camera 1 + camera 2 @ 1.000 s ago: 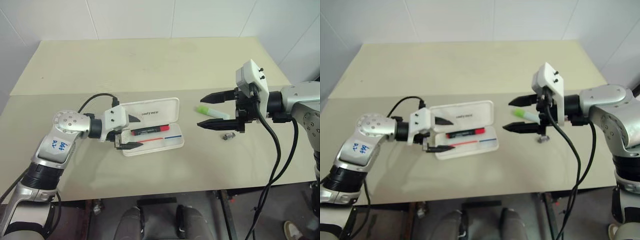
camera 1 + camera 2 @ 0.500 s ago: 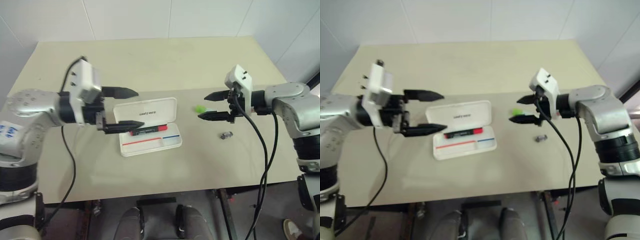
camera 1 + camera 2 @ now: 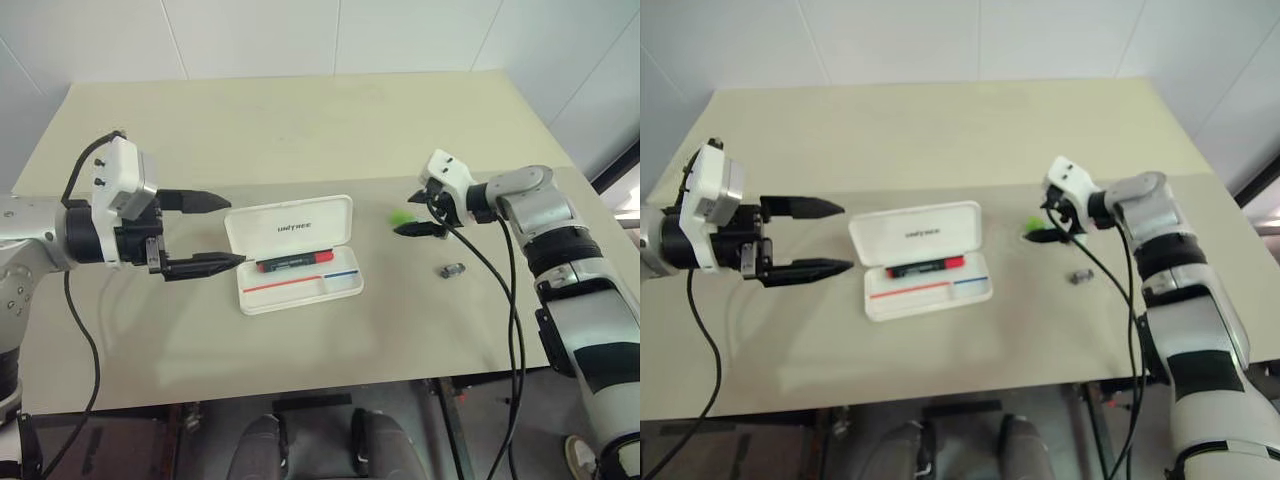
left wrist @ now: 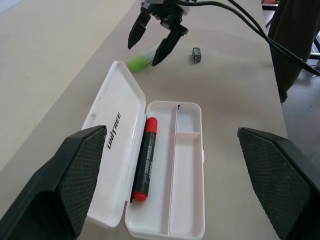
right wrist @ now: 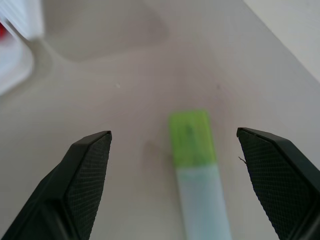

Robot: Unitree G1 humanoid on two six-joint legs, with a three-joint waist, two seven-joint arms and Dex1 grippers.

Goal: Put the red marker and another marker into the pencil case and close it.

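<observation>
Pickup of the green marker (image 5: 195, 165) is in hand: right gripper (image 3: 421, 212), jaws wide and empty, straddles it and must close; red marker (image 4: 143, 159) already lies in the pencil case (image 4: 187, 200); left gripper (image 3: 217, 231) hangs open, empty.

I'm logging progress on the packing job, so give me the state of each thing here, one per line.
pencil case: open, lid tilted back at an angle.
red marker: lying inside the case.
green marker: capped, lying on the table outside the case.
left gripper: open, empty, beside the case.
right gripper: open, over the green marker, not gripping.
small dark metal object: on the table.
</observation>
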